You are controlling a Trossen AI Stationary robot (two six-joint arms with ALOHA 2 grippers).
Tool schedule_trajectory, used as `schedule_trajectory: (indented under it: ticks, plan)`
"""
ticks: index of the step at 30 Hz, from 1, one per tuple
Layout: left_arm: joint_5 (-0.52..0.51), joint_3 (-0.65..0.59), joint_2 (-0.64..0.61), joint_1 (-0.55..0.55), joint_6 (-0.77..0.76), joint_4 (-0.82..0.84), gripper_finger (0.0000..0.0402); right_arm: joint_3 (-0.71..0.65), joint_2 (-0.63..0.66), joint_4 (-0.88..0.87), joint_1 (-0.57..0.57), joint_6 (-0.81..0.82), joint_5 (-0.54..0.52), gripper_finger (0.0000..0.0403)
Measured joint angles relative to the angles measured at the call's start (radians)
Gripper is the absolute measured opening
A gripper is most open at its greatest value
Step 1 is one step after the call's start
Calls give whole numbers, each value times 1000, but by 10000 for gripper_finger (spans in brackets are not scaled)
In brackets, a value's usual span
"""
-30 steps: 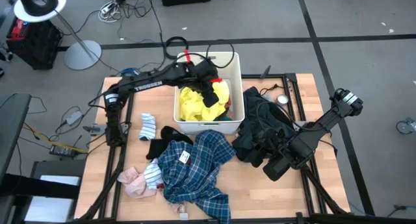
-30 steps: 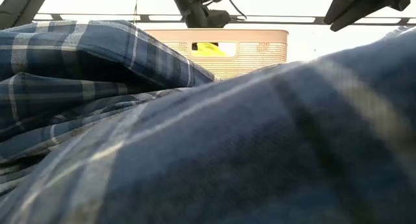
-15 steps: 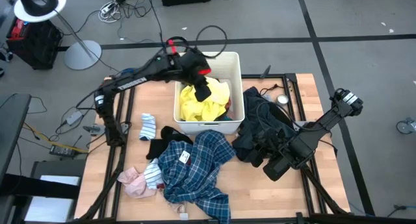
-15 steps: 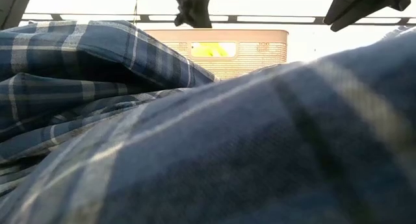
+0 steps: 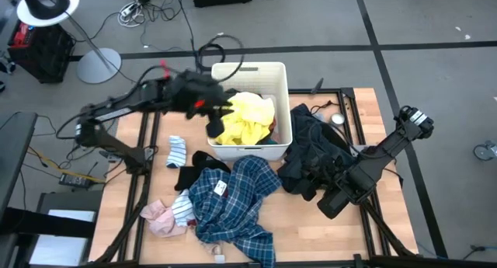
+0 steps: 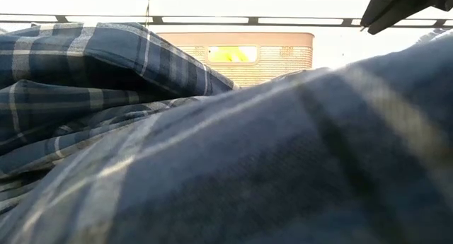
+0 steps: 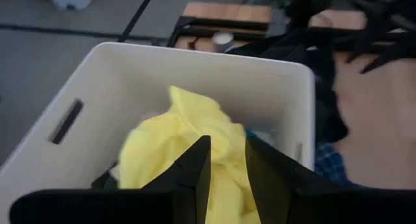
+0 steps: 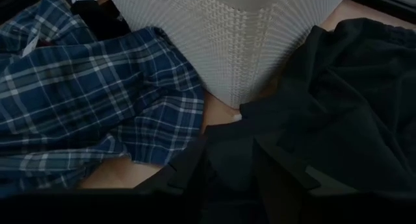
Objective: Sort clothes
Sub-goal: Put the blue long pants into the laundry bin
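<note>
Currently the left gripper (image 5: 216,127) hovers at the white basket's (image 5: 281,105) near-left corner, fingers parted and empty; the yellow garment (image 5: 248,116) lies inside. Right gripper (image 5: 332,200) hovers above the dark garment (image 5: 314,151). Next: fetch the blue plaid shirt (image 5: 233,198).

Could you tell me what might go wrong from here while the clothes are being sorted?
1. The yellow garment is heaped up to the white basket's rim; it could spill out, or catch on the left tool just above it.
2. The right tool hovers above the dark garment pile; lifting may drag several pieces at once.
3. The blue plaid shirt overlaps the striped sock, which could come along unintentionally.
</note>
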State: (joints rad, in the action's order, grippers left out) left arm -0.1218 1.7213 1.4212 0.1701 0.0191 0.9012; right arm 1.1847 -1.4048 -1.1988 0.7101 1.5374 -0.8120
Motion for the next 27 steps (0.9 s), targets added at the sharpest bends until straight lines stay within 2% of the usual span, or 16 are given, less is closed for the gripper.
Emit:
schedule_trajectory:
  ticks: [7, 17, 24, 27]
  plan:
    - [1, -368, -281, -77, -29, -173, 102, 0, 0, -46, 36, 90, 1, 126]
    - [-3, -801, -660, -135, -80, -308, 102, 0, 0, -243, 124, 421, 48, 117]
    - [-3, -1034, -840, -140, -110, -440, 102, 0, 0, -301, 135, 453, 180, 114]
    - [-2, -1118, -887, -140, -138, -465, 102, 0, 0, -317, 135, 453, 198, 114]
